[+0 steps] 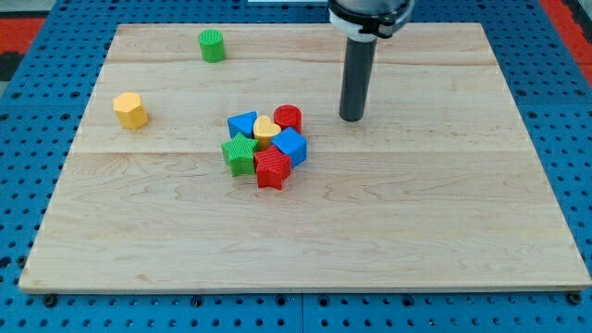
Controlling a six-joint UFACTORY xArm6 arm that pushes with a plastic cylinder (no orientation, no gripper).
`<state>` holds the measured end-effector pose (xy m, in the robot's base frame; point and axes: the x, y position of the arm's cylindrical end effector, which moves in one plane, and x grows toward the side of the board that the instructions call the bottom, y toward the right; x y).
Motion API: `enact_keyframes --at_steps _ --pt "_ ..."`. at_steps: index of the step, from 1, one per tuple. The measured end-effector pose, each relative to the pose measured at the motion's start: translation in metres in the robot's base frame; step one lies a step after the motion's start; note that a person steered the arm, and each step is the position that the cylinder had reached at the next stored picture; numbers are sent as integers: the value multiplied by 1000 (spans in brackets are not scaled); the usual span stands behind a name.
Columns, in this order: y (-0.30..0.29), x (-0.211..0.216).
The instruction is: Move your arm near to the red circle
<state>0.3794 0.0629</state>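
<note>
— Where do we stand with our tip (351, 119)?

— We have it on the bare wood of the table (444, 213), to the view's right of the red circle (289, 117) and at about the same height in the view. A clear strip of wood lies between the two, so we are near the red circle but not touching it.

— And the red circle itself?

— It sits at the upper right edge of a tight cluster close to the middle of the table. Just to its left, on the view's left, we see the yellow heart (265, 128), pressed against it. Further left of the red circle is the blue triangle (242, 124). Just below the red circle lies the blue block (290, 146), and below and left of it the red star-like block (272, 169). The green block (240, 154) closes the cluster, down and to the left of the red circle.

— Anything apart from that group?

— Two pieces, both well apart from the red circle: the green cylinder (212, 45) up and to its left near the table's top edge, and the yellow hexagon (130, 110) far to its left.

— Fingers?

— We carry none; the arm ends in a plain dark rod, so there is nothing apart or together to report.
</note>
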Motion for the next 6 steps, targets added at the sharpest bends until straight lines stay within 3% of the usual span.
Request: enact_keyframes --at_steps 6 --pt "-39 9"
